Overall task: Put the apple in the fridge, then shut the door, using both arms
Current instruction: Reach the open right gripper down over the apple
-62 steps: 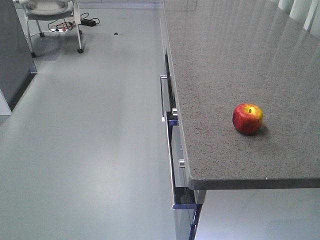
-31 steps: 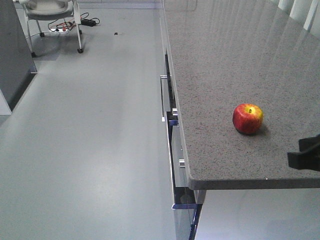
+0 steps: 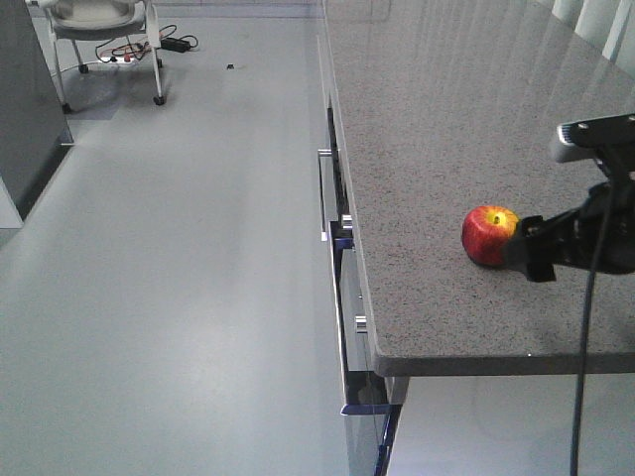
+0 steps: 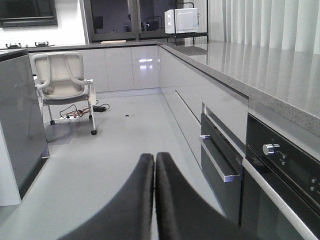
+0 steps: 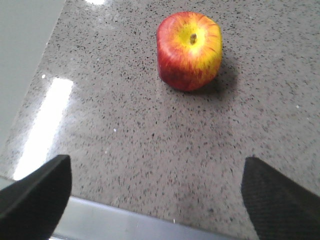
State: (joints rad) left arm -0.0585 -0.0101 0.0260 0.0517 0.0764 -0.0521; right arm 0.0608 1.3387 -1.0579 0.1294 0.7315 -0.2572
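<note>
Red apple (image 5: pixel 190 50), stem up, on grey counter (image 5: pixel 125 140). Right gripper (image 5: pixel 157 192): jaws wide apart, not yet around it; left gripper (image 4: pixel 154 180): pressed closed. Advance centred, straddle evenly, then close.

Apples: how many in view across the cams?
1. The apple sits stem-up on the grey counter, near its front edge, ahead of the open right gripper, not gripped. No others visible; one could be hidden outside the frames.
</note>
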